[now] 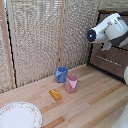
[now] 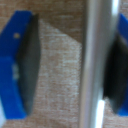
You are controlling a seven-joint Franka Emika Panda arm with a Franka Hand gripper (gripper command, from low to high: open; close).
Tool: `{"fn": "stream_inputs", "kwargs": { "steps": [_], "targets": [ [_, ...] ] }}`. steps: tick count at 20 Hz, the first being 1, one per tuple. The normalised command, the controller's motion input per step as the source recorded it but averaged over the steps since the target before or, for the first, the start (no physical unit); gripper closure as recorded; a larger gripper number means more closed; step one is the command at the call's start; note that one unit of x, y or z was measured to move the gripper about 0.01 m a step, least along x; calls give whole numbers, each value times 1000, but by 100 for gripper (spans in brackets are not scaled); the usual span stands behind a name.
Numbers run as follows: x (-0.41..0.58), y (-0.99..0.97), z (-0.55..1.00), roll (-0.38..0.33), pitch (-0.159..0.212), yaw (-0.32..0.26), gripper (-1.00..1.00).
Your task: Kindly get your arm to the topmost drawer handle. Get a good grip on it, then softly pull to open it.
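In the wrist view the two blue fingers (image 2: 75,65) stand apart, with their dark pads facing each other, and the drawer handle (image 2: 96,65) runs as a silver bar through the gap between them. The bar lies close against the pad (image 2: 117,75) of one finger and seems to touch it, while the other pad (image 2: 29,62) is well apart from the bar, so the fingers are partly open around the handle and do not clamp it yet. Behind the bar, between the fingers, a brownish surface with a fine grain is visible, partly in shadow; it is blurred. In the exterior view the arm (image 1: 107,30) is white and glossy, with a black round cap with a small blue spot at its centre, and it reaches toward the dark brown drawer (image 1: 110,61) at the exterior view's right; the fingers themselves are hidden there by the arm. Far from the fingers, on the wooden bench (image 1: 95,95), stand a blue cup (image 1: 61,74) and a pink cup (image 1: 72,83) just beside each other, with a small orange object (image 1: 55,94) near them and a patterned plate (image 1: 19,115) further away.
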Motion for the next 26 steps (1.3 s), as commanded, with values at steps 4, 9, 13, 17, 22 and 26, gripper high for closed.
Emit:
{"fn": "stream_inputs", "kwargs": {
  "steps": [4,9,13,17,22,26],
  "targets": [
    [272,844,-157,1,8,81,100],
    [303,933,-237,13,1,49,100],
    [329,929,-256,20,20,53,100],
    [288,973,-273,0,24,48,100],
    [83,954,-139,-2,24,26,100],
    [0,835,-51,-61,46,16,100]
  ]
}}
